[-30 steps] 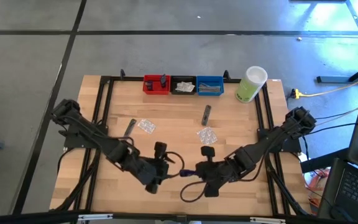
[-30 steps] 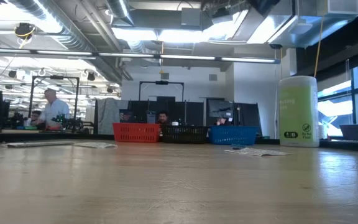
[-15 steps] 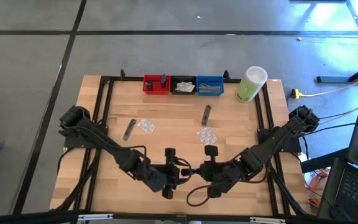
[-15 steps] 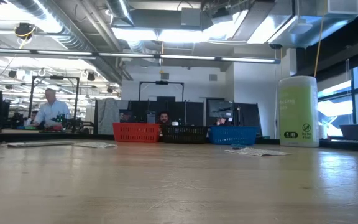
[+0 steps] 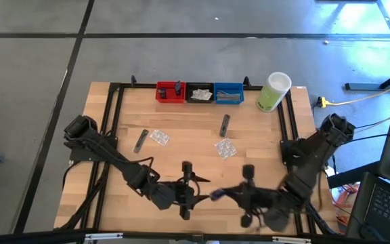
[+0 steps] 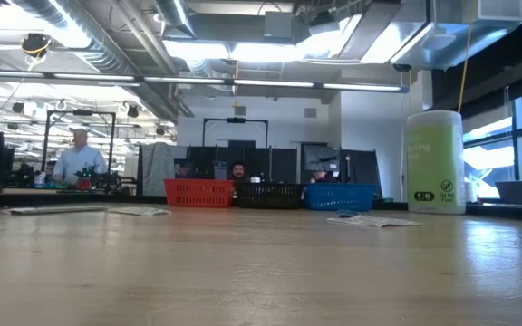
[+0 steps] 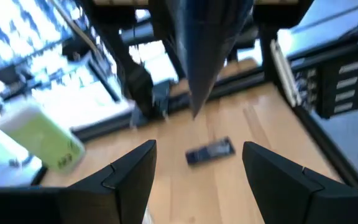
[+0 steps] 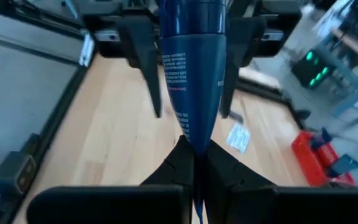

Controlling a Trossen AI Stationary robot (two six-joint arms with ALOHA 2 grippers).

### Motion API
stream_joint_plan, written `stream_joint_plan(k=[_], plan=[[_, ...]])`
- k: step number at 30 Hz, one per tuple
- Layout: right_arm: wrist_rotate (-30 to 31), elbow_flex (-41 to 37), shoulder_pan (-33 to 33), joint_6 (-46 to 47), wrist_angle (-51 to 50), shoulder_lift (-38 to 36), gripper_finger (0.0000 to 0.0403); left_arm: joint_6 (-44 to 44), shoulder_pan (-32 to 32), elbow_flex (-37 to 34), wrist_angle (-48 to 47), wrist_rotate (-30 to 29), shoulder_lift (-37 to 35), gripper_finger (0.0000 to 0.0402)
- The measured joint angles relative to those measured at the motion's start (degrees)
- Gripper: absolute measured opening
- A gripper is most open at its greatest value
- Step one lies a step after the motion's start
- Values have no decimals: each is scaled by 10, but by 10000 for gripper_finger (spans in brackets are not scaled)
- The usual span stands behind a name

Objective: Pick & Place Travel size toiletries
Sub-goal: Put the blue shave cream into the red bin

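Navy plastic, the mini tube [image 8: 193, 74] looks light, soft and slippery, so we keep the right tool [image 8: 194, 163] pinched on its flat crimp while the left tool [image 7: 194, 168] gapes empty.

Two robot arms. Three small bins at table's far edge: 1 red [image 5: 170, 91], 1 black [image 5: 200, 93], 1 blue [image 5: 229, 93]. One pale-green container [image 5: 273, 92]. Loose on table: 2 clear packets [image 5: 159, 137], [image 5: 225, 148]; 2 grey sachets [image 5: 141, 141], [image 5: 225, 125]. One navy tube [image 8: 193, 78].

The table [image 5: 181, 129] is pale matt wood planks. The navy tube [image 8: 191, 68] looks smooth, glossy plastic. The packets [image 5: 225, 148] are clear, crinkly film.
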Motion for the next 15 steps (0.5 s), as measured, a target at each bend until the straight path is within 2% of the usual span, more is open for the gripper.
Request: stream_joint_plan(k=[6, 11, 15], plan=[[24, 0, 17, 2, 7, 0, 11, 78, -12, 0, 93, 9, 0, 237], [16, 0, 19, -37, 62, 0, 10, 107, -6, 0, 153, 81, 0, 237], [0, 0, 18, -97, 118, 0, 10, 137, -2, 0, 188, 112, 0, 237]])
